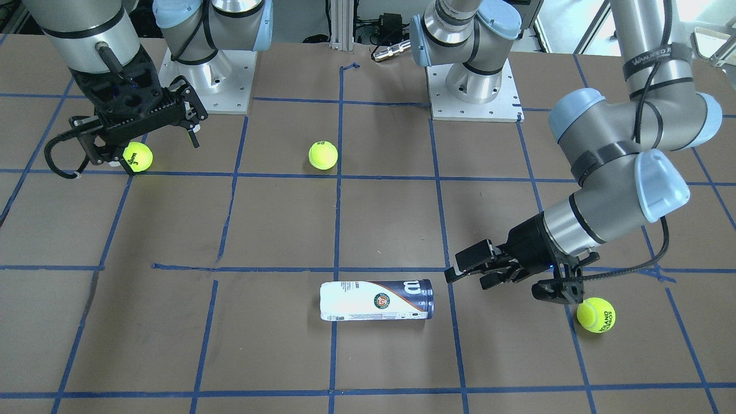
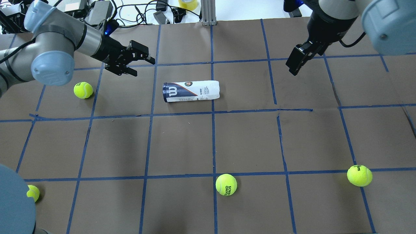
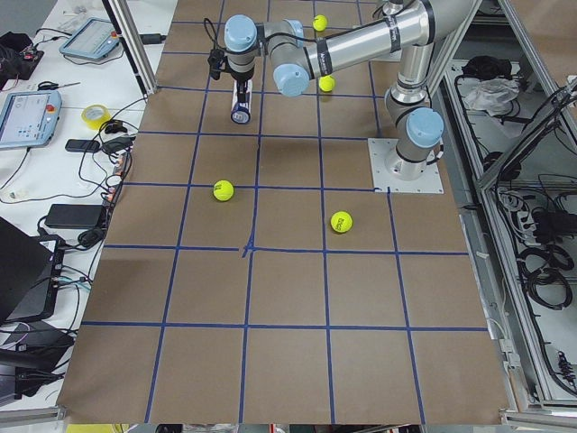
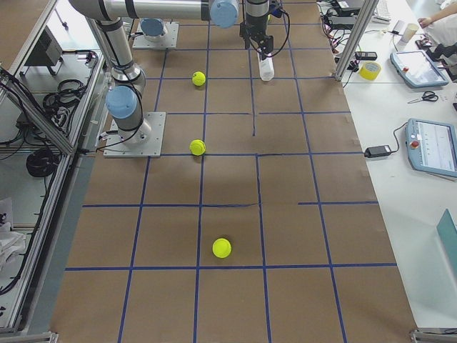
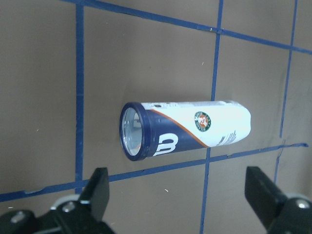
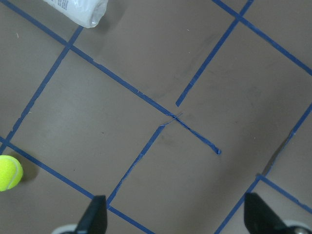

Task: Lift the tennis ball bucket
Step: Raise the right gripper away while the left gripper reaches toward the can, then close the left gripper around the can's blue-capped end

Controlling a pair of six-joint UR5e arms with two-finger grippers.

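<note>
The tennis ball bucket [image 2: 191, 91] lies on its side on the brown table, navy W end toward my left arm. It also shows in the front view [image 1: 376, 300] and in the left wrist view [image 5: 190, 129]. My left gripper [image 2: 144, 67] is open and empty, held above the table a short way from the can's navy end, apart from it. In the left wrist view its fingers [image 5: 97, 187] stand wide, with the can between and beyond them. My right gripper [image 2: 294, 66] is open and empty, off past the can's white end, whose tip shows in the right wrist view [image 6: 78, 9].
Several yellow-green tennis balls lie loose: one [image 2: 83, 90] under my left arm, one [image 2: 226, 184] at the near middle, one [image 2: 359, 175] at the near right, one [image 2: 33, 193] at the near left. Blue tape lines grid the table [image 2: 247, 139]. Cables and gear lie past the far edge.
</note>
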